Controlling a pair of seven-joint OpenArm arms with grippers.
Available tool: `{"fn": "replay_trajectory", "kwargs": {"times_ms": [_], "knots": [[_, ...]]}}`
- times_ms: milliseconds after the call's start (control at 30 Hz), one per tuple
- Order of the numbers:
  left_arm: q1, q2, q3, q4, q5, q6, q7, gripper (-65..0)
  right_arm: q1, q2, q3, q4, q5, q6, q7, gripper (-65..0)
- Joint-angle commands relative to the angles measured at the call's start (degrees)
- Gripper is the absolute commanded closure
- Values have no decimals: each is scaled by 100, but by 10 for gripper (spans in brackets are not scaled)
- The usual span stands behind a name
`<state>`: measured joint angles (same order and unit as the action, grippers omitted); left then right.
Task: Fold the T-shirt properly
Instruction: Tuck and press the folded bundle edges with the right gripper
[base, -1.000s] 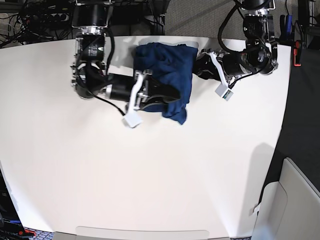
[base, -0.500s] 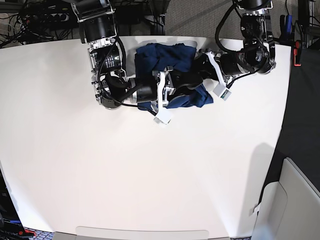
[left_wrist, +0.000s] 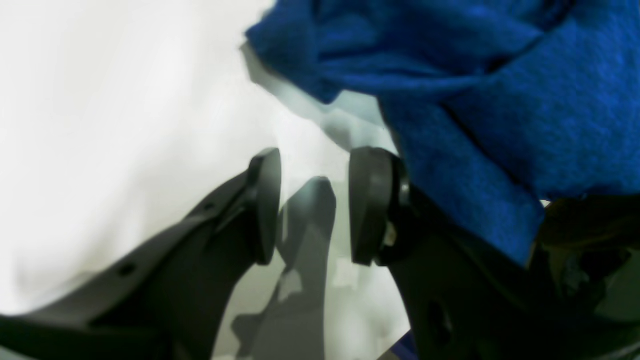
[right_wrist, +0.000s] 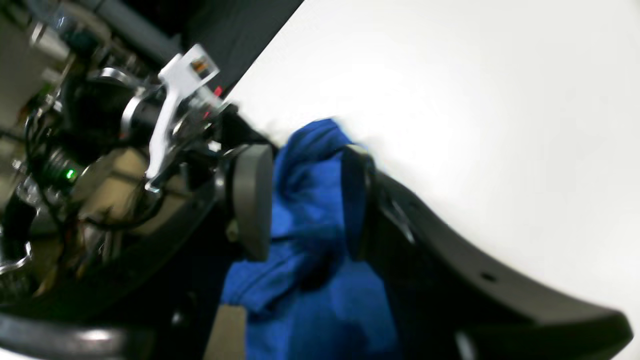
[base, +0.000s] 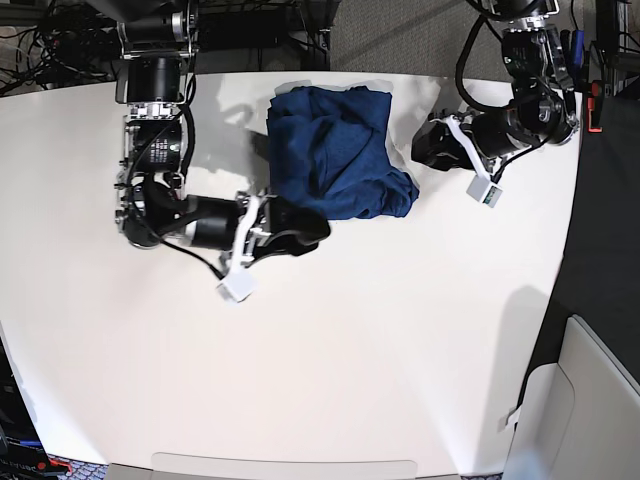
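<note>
The T-shirt (base: 335, 150) is a dark navy bundle lying folded at the back middle of the white table (base: 300, 380). My right gripper (base: 318, 228) is held well above the table at the shirt's lower left edge. In the right wrist view this gripper (right_wrist: 305, 200) is open, and blue T-shirt (right_wrist: 310, 280) fabric shows in the gap between its fingers. My left gripper (base: 418, 148) sits just off the shirt's right side. The left wrist view shows it (left_wrist: 317, 205) open with only bare table between the fingers, while the T-shirt (left_wrist: 500, 100) lies below and beyond one finger (left_wrist: 370, 205).
Cables and a power strip (base: 95, 35) lie behind the table's back edge. A white panel (base: 590, 400) stands off the table at the lower right. The table's right edge (base: 560, 260) drops to a dark floor.
My right gripper has opened and pulled back left and forward off the shirt. The left arm has drawn away to the right. The shirt now lies flatter, its lower flap spread to the right.
</note>
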<state>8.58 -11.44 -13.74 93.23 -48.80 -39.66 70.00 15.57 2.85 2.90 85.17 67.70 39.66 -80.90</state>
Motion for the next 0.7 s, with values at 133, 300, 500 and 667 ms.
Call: {"fn": "replay_trajectory", "kwargs": {"times_ms": [133,300,500,667], "knots": [[-18,-38,24,642,-136,-34,-85,-209,153,616,480,103,109,34,90,-231],[201,-12,51,1363,-145,-34,-77,-209,109,809,-13,174,-111,34,90,-231],[333,-3,420,1424,-136,-34,-77,-209,320,554,-980,437,-1069,34,90,-231],[492,-3,420,1424,-136,-34,-94,-209,654,361,-2052,455,-1852,34,90,-181]]}}
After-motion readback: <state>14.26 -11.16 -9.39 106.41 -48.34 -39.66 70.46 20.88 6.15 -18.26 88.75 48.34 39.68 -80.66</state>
